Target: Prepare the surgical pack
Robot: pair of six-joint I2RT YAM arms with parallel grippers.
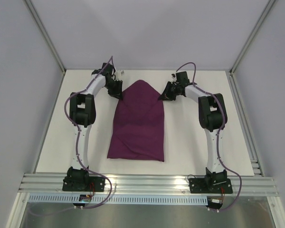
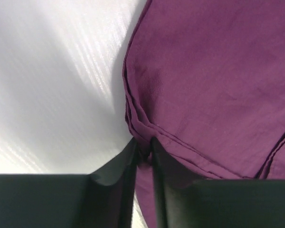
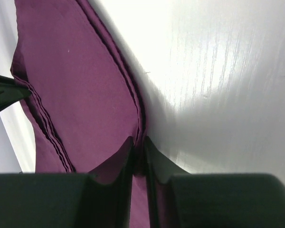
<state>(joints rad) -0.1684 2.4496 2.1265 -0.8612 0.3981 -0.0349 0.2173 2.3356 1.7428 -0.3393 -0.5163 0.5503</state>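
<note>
Left hand and right hand each pinch narrowly on a layered far edge of the purple cloth, folded at the middle of the table. I judge I'm mid-wrap; next I need both edges drawn inward evenly.

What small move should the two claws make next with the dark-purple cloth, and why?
Probably lift both claws slightly together. The left claw and the right claw each pinch a layered side edge of the dark-purple folded cloth near its far tip, which lies on the white table.
</note>
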